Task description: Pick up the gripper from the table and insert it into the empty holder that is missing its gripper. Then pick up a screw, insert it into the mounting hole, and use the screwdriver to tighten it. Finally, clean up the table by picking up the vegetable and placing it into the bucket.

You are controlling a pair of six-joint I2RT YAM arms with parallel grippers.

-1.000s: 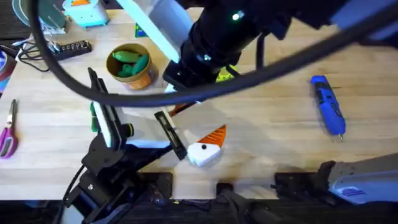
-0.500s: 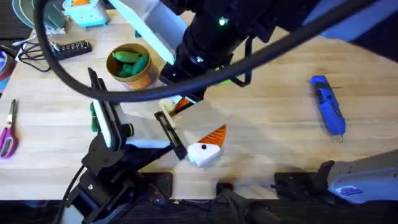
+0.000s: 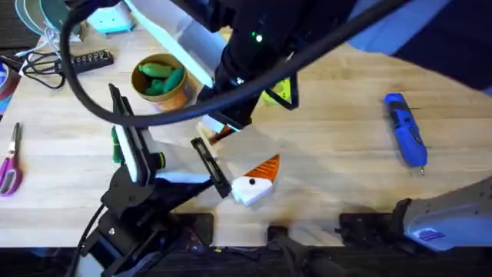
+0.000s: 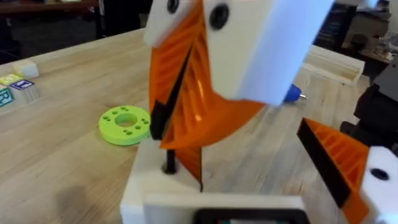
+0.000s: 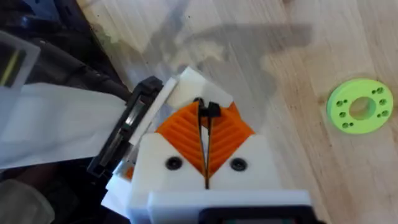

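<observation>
Overhead layout: the right arm reaches across the middle and hangs over the left gripper [image 3: 250,183], which lies low near the table's front edge.
Right gripper [image 5: 206,134]: orange pads pressed together on a short dark screw [image 5: 210,111] that sticks out past the fingertips.
Left gripper: fingers apart and grasping nothing. One finger is the white holder block [image 4: 155,193]; the other finger, with its orange pad, stands well apart from it.
Screw to holder: in the left wrist view the screw stands nearly upright, its long axis pointing down into the block's top face. Its lower end touches or has just entered the block. The mounting hole cannot be told apart from the screw's tip.
Step in hand, as a judgement: seating the screw, with tightening not yet begun.
Direction the move turns on: straight down along the screw's axis, since a tilt would probably jam it at the hole's mouth.
Screwdriver [image 3: 403,129]: lying on the table well off to the right, its bit toward the front edge. The right arm is the nearer one.
Bucket [image 3: 161,83]: behind the left arm, with a green vegetable [image 3: 160,75] already inside.
Green disc [image 4: 124,124]: flat on the table, clear of the block.
</observation>
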